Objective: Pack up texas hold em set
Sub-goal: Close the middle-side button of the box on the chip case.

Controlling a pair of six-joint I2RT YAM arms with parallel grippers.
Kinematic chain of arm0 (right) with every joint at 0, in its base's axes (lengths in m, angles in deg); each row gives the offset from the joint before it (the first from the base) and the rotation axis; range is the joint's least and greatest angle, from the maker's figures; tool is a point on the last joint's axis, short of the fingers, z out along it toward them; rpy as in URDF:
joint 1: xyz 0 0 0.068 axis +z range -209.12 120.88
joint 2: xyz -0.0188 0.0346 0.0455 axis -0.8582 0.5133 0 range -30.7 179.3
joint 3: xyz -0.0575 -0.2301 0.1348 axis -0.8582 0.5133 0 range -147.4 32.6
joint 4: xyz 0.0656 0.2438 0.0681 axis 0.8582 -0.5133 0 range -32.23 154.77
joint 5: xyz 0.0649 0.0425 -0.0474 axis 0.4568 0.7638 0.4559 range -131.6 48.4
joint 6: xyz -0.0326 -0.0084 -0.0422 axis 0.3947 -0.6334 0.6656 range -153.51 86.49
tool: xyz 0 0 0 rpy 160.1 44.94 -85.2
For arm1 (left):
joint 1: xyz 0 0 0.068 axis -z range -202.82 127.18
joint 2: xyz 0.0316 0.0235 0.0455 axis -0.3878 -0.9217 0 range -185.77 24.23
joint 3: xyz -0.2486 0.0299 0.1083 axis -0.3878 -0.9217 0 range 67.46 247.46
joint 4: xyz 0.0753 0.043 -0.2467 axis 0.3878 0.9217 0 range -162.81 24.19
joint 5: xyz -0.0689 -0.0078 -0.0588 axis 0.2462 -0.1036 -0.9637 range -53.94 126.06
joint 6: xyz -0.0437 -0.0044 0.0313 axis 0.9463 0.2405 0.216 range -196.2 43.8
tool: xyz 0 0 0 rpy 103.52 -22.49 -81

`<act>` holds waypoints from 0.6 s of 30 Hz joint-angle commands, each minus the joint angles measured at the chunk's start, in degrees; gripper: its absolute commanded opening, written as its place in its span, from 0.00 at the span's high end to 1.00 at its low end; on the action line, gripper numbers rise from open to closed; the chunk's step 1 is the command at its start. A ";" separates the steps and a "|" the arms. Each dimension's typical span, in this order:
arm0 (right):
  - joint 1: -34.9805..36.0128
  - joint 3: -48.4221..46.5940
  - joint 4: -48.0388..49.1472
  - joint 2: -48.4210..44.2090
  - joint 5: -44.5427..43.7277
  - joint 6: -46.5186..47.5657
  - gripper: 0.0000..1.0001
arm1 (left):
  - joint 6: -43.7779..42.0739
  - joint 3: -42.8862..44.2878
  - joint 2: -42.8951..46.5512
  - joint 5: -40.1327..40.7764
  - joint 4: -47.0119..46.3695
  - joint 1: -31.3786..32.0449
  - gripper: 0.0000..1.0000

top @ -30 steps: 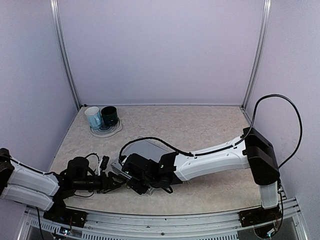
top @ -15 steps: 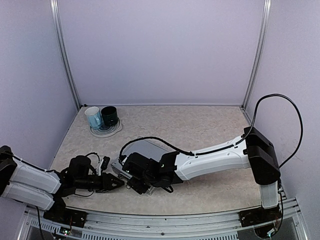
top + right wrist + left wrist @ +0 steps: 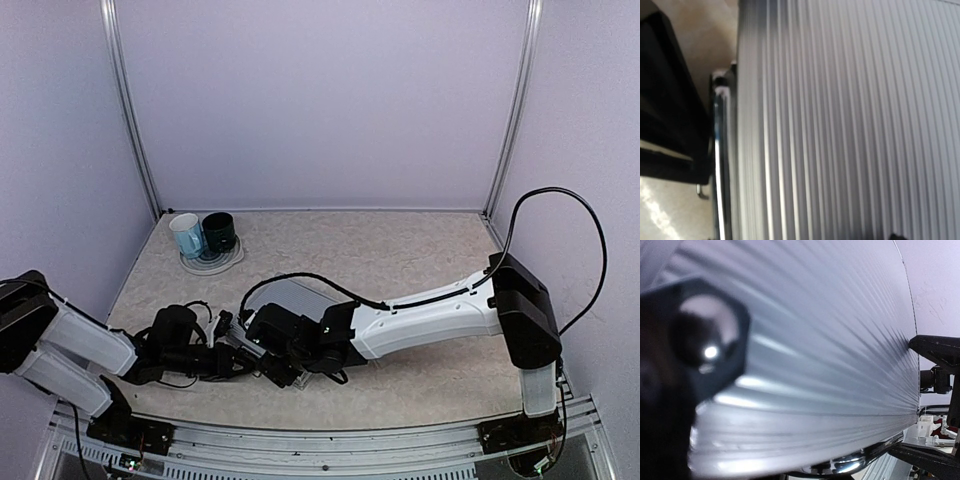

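Arms meet low over the near-left part of the beige speckled counter (image 3: 400, 250), where the silver ribbed aluminium case (image 3: 298, 297) lies flat with its broad face up. From the near-left corner the left arm (image 3: 80, 350), white shells with black joints, stretches almost level along the counter. Its black wrist points right, so the left fingers (image 3: 236, 358) sit at the case's near-left corner. The left wrist view shows one dark, blurred finger with a shiny round screw head right against the metal, but whether the pair is together, apart or pinching the edge cannot be told. The right arm (image 3: 430, 315) rises from its base at the near right and bends sharply at a blocky black elbow. Its long white forearm runs leftward and down across the counter, with a black cable looping over it. The right fingers (image 3: 264, 352) are down over the case's near edge, and they are partly open. Close up, the case's skin is fine parallel ribs, matt grey with bright streaks, bounded by a polished chrome rim (image 3: 720, 175). Well apart at the far left, a light-blue mug (image 3: 186, 235) and a dark-green mug (image 3: 219, 231) stand side by side on a pale round plate (image 3: 212, 264).
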 commanded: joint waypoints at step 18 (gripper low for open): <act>-2.31 2.85 -5.12 0.39 1.38 -1.91 0.27 | -7.99 3.60 -0.67 4.27 7.70 2.89 0.82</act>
